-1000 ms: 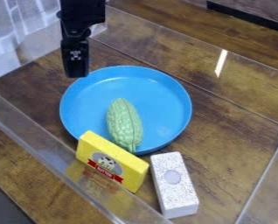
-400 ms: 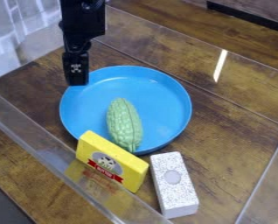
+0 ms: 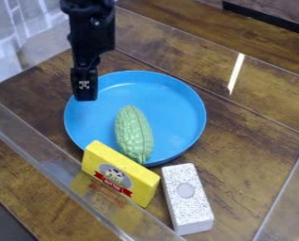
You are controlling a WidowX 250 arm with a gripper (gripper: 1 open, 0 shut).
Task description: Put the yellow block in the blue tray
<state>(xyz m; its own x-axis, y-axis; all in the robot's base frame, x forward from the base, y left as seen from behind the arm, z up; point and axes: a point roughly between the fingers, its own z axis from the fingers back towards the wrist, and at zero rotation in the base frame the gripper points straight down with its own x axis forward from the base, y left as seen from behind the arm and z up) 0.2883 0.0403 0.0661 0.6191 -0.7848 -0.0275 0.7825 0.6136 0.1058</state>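
Dark brown wooden tabletop (image 3: 259,104) fills my view, with a clear plastic wall (image 3: 39,160) running along its near-left edge and glare streaks on the wood.

My black pincer (image 3: 85,91) hangs from the black arm (image 3: 89,28) at the upper left, pointing straight down, its tip over the far-left rim of the big round bright blue tray (image 3: 178,99). I can't separate the two fingers clearly at this size, but they read as spread apart, and nothing sits between them.

Working rightwards from the pincer: below it and a little right, inside the tray, lies a pale green ridged gourd-shaped vegetable (image 3: 134,132), long axis running toward me. Well below the pincer, outside the tray and touching or just beside its near rim, sits the bright yellow rectangular block (image 3: 119,173) with a red-and-white picture label on its near-left side; it is on the table, not in the tray. Just beside that, further right, lies a white-grey speckled block (image 3: 187,196) of like size.

Against a second ago, the pincer has dropped lower and shifted slightly right in my picture, from above the wood beside the tray to over its rim. Both blocks, the vegetable and the tray have stayed put.
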